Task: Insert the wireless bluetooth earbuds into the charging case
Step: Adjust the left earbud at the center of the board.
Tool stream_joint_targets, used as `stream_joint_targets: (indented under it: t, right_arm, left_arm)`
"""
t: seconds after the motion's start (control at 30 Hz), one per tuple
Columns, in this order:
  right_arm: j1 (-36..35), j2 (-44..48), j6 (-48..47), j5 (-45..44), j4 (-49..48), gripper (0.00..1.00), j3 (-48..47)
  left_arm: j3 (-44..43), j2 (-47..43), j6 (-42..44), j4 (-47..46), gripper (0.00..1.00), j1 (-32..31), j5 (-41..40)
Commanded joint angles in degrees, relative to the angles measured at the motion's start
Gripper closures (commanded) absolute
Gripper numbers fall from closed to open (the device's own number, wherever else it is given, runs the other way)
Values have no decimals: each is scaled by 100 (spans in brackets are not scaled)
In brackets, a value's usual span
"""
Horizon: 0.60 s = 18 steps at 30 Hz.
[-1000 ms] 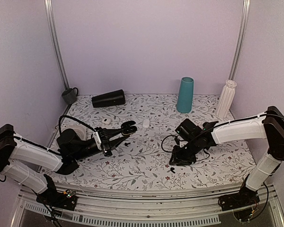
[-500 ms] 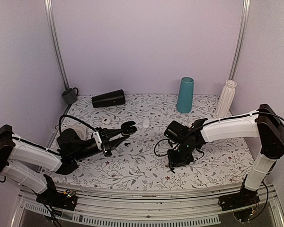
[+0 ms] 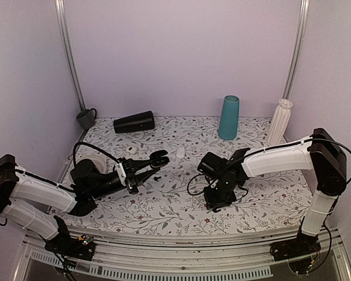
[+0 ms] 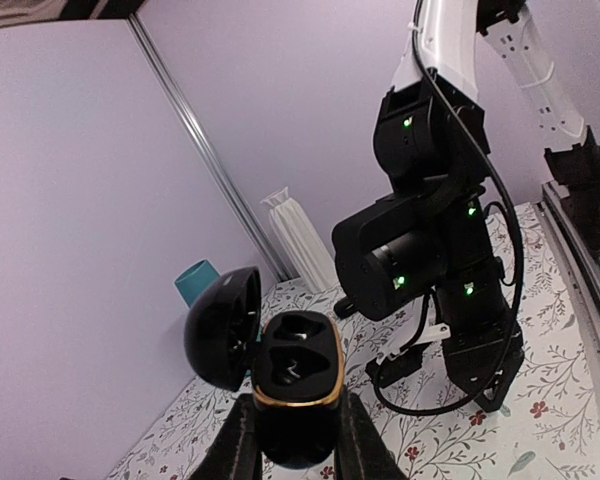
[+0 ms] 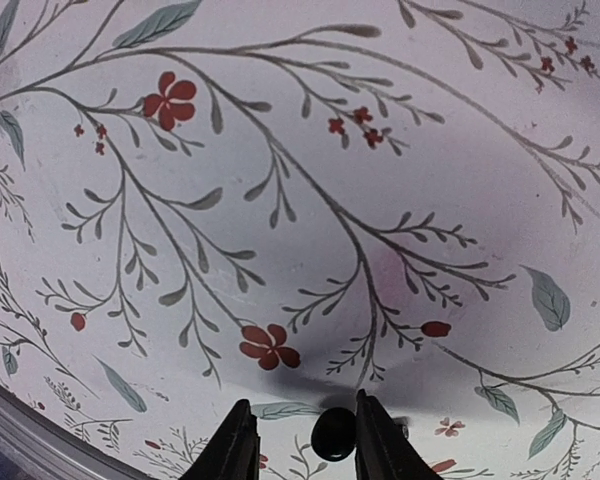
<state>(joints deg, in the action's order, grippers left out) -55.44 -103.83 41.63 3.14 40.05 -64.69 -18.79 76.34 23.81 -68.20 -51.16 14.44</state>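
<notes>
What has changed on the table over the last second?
The right arm swung left; its jaws, apart, now stand either side of a tiny black earbud. Nothing was taken or let go. The left arm stayed put, jaws shut on the open black case; teal cup and white vase unmoved.

Black pebble-shaped charging case (image 4: 298,395), lid open, stands pinched between the left fingers (image 4: 238,445); a tiny black earbud (image 5: 333,433) lies on the floral worktop (image 5: 400,180).

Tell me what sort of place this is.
Most likely a robot test booth in a lab, not a home: plain lilac walls and metal rails box in a floral-cloth table, with a left arm and a right arm bolted at its near edge.
</notes>
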Motion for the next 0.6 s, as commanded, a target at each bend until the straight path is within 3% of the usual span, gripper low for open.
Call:
stream_joint_targets:
  t: [0.0,0.23,0.57]
  right_arm:
    - [-98,-142,40,-116,135,67,-208]
    - [-159,7,-349,-426,370,64,-49]
    - [-188,220,-269,-55,228,61,217]
  left_arm:
    - [-64,-105,13,-60,100,-89,-46]
    - [-66,-80,-7,-96,100,-94,-20]
    - [-75,-49,-25,-105,100,-92,-12]
